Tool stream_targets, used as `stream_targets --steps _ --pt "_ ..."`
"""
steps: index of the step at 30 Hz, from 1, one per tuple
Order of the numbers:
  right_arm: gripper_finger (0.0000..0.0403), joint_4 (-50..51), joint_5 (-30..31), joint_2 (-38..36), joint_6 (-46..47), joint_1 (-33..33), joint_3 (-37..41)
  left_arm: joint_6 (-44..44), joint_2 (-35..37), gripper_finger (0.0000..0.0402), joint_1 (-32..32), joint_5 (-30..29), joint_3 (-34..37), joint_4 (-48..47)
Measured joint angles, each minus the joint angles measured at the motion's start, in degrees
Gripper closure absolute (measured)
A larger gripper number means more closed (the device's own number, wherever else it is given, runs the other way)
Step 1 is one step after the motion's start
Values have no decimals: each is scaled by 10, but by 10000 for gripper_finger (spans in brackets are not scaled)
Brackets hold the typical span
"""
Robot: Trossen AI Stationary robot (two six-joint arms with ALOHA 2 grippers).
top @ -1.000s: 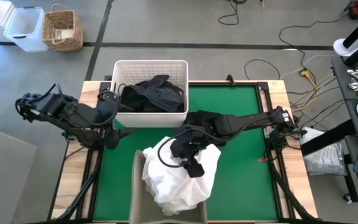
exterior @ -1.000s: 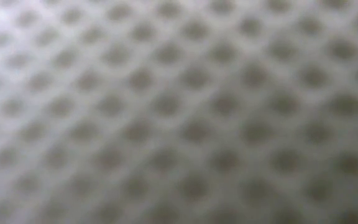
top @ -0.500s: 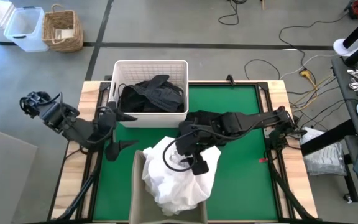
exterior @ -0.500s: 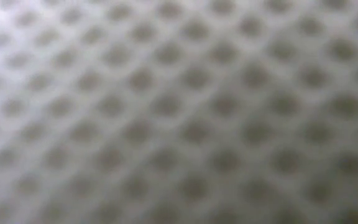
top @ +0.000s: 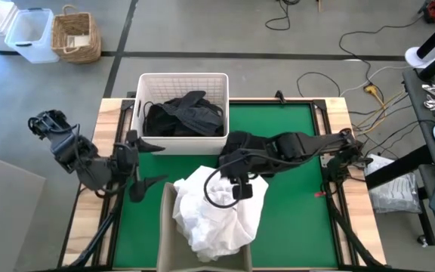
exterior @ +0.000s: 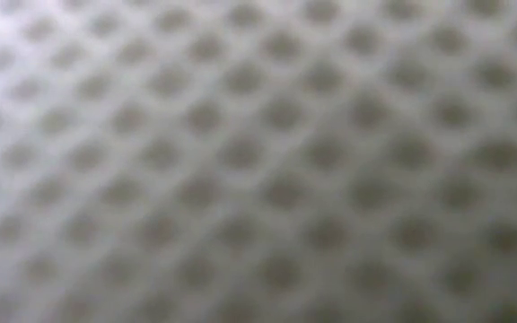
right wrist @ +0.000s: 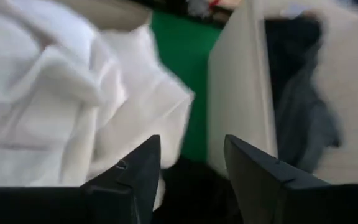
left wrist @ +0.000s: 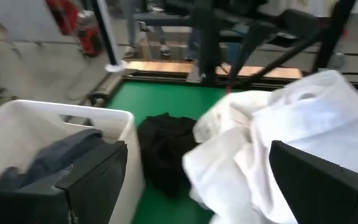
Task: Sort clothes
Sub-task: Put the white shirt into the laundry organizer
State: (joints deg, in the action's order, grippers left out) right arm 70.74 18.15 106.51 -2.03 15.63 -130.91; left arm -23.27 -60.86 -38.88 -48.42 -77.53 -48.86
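A white basket (top: 183, 85) at the far left of the green mat holds dark clothes (top: 183, 117). A heap of white clothes (top: 217, 215) lies near the front edge. A black garment (left wrist: 163, 149) lies on the mat between the basket and the heap. My right gripper (right wrist: 191, 168) hangs over that spot, slanting down, fingers apart; I cannot see it touch anything. In the high view its fingers are hidden under its own wrist. My left gripper (top: 155, 162) stands wide open at the mat's left side, pointing toward the clothes, with nothing between its fingers (left wrist: 98, 180).
A tan bin (top: 166, 242) under the white heap stands at the front edge. A blurred mesh pattern (exterior: 258, 161) fills the whole low view. Bare green mat (top: 293, 196) lies on the right. Off the table, a wicker basket (top: 76, 34) and a clear tub (top: 30, 34) stand on the floor.
My left arm has swung away from the basket's left corner toward the table's near edge, its gripper still wide open. My right gripper has risen off the white heap and drawn toward the basket, tipping down to a steeper slant.
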Motion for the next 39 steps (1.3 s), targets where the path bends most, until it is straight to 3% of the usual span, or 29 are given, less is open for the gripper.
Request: stream_targets --steps 2,13,16,27,34,39 --pt "248 -20 21 -5 -10 10 0 2 -1 35 -9 -30 4 0" --pt "365 -116 -8 1 -45 73 35 -18 -1 35 -74 -124 42 14" --pt "388 -169 -48 1 -54 84 59 -19 -1 35 -84 -128 50 25" --pt "390 -376 -157 1 -57 85 216 -30 -1 35 -94 -147 68 39" --pt "390 -419 -174 1 -20 85 290 -32 -1 35 -93 -147 78 54" --pt "387 -419 -170 0 12 85 300 -35 -9 35 -93 -155 79 56"
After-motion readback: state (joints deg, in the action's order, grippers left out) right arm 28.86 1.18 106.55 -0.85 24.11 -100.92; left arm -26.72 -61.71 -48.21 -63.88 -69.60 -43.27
